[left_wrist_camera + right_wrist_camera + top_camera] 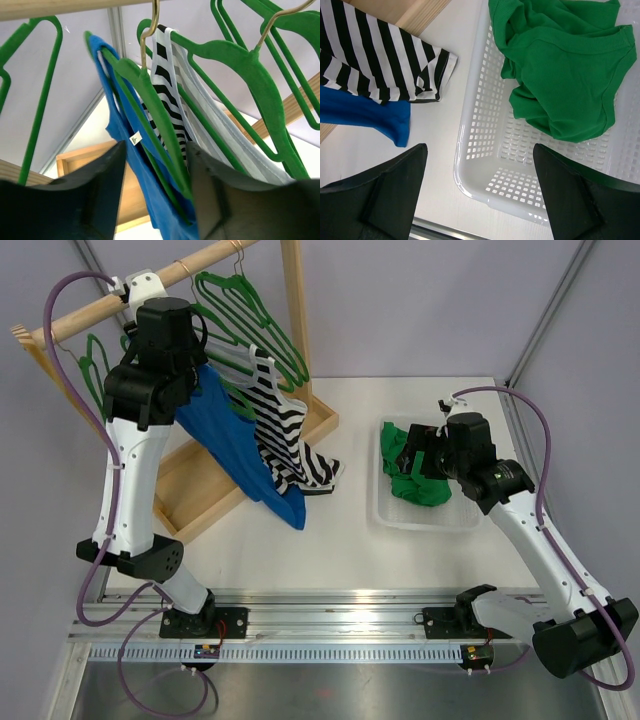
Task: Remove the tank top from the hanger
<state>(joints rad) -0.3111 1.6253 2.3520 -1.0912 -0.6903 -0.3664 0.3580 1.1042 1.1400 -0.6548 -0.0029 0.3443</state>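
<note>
Up at the rail, the left gripper has its fingers about half apart on either side of the blue top and the green hanger it hangs on. Cloth and hanger fill the gap, but I cannot tell whether they are pinched. The blue top drapes down to the table, just beside a striped top on the next hanger. Over to the right, the right gripper hangs wide open and empty above the near rim of the basket, where a green shirt lies crumpled.
</note>
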